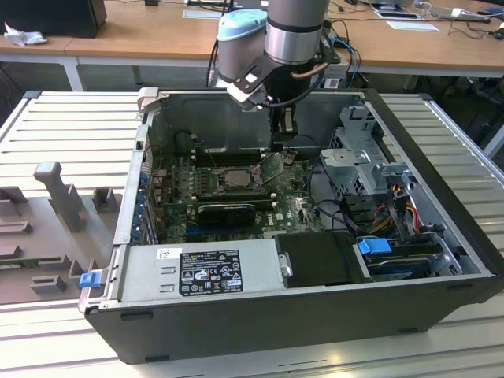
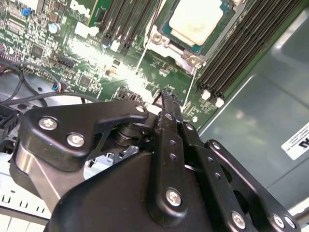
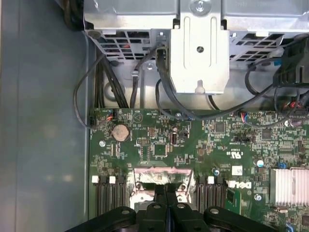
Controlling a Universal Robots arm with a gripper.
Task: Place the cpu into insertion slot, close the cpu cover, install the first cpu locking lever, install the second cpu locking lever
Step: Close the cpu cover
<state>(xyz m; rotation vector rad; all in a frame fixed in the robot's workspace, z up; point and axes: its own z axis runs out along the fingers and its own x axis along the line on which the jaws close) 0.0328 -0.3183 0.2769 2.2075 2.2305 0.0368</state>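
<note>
**Item: cpu** (image 2: pixel 195 19). Flat square chip with a pale metal top. It lies seated in the insertion slot (image 1: pixel 214 181), between the banks of memory slots (image 2: pixel 241 53).

**cpu cover** (image 1: pixel 272 167). In the exterior view it appears as a thin plate tilted up at the slot's edge on the exterior view's right, not lying flat on the chip. Judged open or partly lowered.

**gripper** (image 2: pixel 167 94). It hangs just above the motherboard (image 3: pixel 159 140) beside the slot, close to the raised plate. The fingers are pressed together with nothing between them. Whether the tips touch the cover cannot be told.

**Surroundings.** A metal drive cage (image 3: pixel 200 48) with black cables (image 3: pixel 116 82) looping beneath it stands on the far side of the board from the slot. All of this sits inside the open computer case (image 1: pixel 299 323).

**Hazards, judged:**
- The closed tips could slide off the thin plate edge and strike the chip top or nearby board components. The cause would be a push aimed slightly off the cover's rim.
- The cover could come down skewed and pinch the chip's edge if pressed at one corner.
- An unlatched cover could spring back up.
- The wrist has narrow clearance from the case wall and the cage, so a wide swing risks snagging the cables.
</note>
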